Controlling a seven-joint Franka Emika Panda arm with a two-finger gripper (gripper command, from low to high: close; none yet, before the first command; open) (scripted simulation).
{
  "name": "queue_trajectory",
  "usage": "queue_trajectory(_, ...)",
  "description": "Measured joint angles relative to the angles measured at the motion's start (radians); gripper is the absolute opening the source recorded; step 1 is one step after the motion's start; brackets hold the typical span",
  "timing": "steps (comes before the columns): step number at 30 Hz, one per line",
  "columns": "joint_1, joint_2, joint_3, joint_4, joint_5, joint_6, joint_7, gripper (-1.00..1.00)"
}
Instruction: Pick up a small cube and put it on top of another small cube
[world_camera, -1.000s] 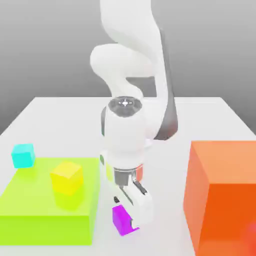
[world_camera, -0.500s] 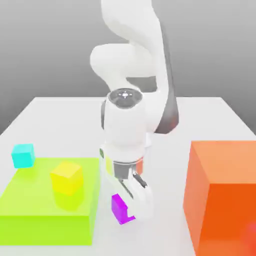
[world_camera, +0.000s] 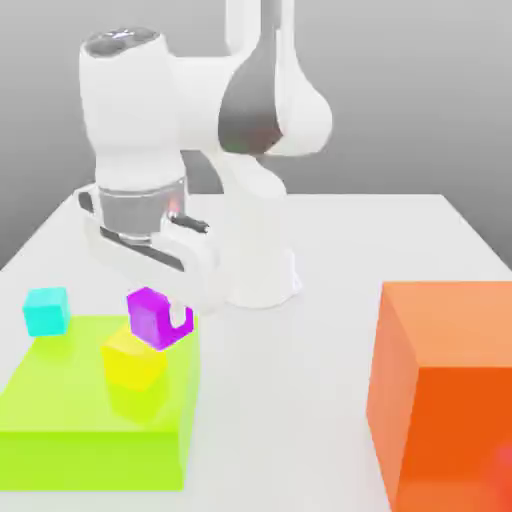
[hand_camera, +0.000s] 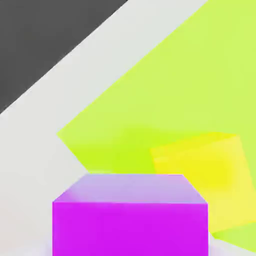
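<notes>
Since a second ago we have carried the magenta cube (world_camera: 152, 317) off the counter (world_camera: 330, 240); our end effector (world_camera: 165, 318) grips it, tilted, just above the yellow cube (world_camera: 133, 357) on the lime slab (world_camera: 60, 400).

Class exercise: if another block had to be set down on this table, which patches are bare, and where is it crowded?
Bare white table lies between the lime-green slab and the orange block, and along the far edge behind them. It is crowded on the slab: the yellow cube sits there with the gripper holding the magenta cube just above, the cyan cube beside.
</notes>
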Motion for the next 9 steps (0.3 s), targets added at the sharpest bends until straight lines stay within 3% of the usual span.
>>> queue_trajectory(5,-0.015,0.086,-0.017,-0.044,-0.014,0.132,-0.050,-1.00)
queue_trajectory(6,-0.016,0.107,-0.018,-0.052,-0.011,0.161,-0.054,1.00)
queue_trajectory(9,-0.016,0.107,-0.018,-0.052,-0.011,0.161,-0.054,1.00)
